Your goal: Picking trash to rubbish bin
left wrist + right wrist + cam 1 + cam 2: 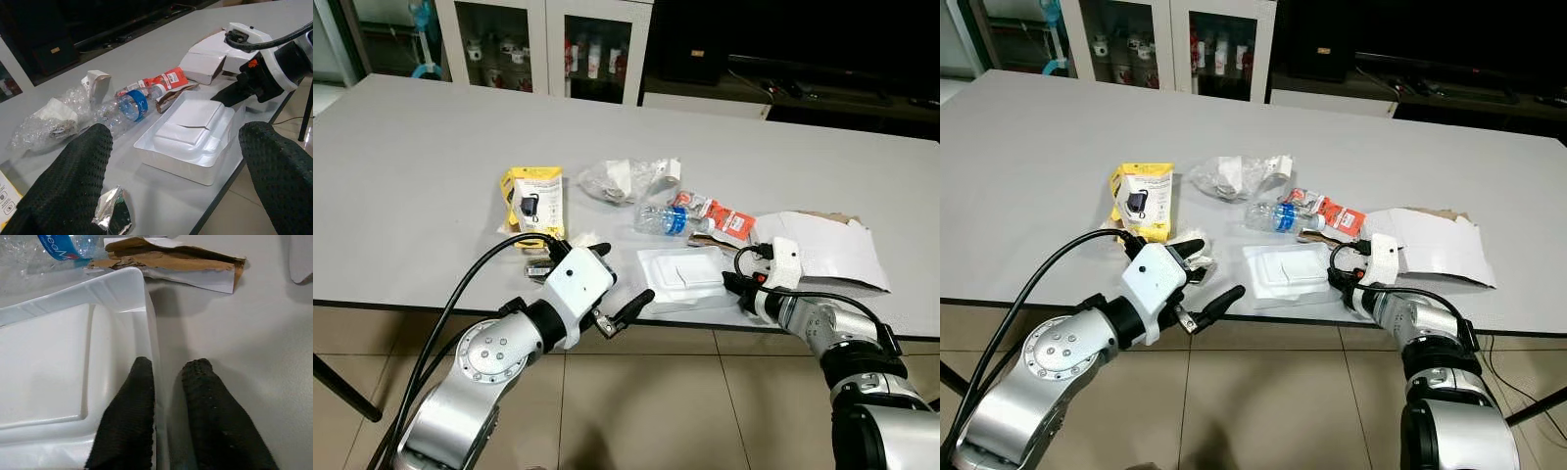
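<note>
Straddling the near right wall of the white foam tray [73, 382], the right gripper [168, 382] has its 2 jaws apparently closing on it; the left gripper [617, 284], jaws spread, faces the tray's opposite end.

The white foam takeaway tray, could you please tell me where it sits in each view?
Left eye: white foam takeaway tray at the near table edge, centre.
Right eye: tray, centre.
Left wrist: tray, middle.
Right wrist: tray; right gripper straddles its wall.
Shared landmark: clear plastic bottle with blue label behind it.
</note>
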You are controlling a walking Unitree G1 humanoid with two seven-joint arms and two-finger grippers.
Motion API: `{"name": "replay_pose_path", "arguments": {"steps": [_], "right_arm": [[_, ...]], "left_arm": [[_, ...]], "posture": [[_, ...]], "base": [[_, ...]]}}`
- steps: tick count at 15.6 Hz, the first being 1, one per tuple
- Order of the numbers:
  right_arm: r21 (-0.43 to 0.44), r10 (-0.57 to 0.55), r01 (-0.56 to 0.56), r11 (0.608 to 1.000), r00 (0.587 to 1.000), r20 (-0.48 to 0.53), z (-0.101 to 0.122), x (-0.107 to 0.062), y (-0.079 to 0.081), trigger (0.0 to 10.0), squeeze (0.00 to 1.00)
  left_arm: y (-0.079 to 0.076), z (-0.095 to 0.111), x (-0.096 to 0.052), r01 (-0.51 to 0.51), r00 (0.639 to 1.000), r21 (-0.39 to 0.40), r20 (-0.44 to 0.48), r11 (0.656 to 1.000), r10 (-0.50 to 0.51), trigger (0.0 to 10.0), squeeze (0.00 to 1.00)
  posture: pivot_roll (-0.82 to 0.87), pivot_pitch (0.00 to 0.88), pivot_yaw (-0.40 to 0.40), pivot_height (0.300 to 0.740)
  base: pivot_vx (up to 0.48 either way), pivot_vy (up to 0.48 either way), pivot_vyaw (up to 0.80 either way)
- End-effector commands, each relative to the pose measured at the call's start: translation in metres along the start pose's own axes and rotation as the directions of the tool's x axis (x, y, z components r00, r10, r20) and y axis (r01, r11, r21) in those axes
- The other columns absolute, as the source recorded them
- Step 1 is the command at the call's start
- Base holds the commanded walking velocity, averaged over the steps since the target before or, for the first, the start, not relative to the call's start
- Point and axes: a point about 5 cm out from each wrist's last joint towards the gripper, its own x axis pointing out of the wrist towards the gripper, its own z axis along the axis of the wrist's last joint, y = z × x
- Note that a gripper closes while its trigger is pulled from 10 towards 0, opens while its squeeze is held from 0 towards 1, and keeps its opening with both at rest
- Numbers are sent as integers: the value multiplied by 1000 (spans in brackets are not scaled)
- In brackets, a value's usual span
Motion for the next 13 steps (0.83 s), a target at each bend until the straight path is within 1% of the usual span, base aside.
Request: {"name": "replay_pose_path", "arguments": {"steps": [1, 8, 13], "right_arm": [[29, -14, 16, 999, 997, -71, -18, 0, -5, 0, 0], [67, 10, -6, 998, 998, -55, -16, 1, -2, 0, 0], [90, 21, -17, 996, 999, -39, -13, 0, -3, 0, 0]], "left_arm": [[-1, 3, 3, 20, 1000, 20, 9, 1000, -20, 10000, 0], [2, 3, 2, 11, 1000, 24, 6, 1000, -11, 10000, 0], [3, 4, 5, 9, 1000, 30, 9, 1000, -10, 10000, 0]], "posture": [[-3, 0, -102, 740], [9, 0, -102, 740], [2, 0, -96, 740]], "base": [[0, 0, 0], [0, 0, 0], [0, 0, 0]]}}
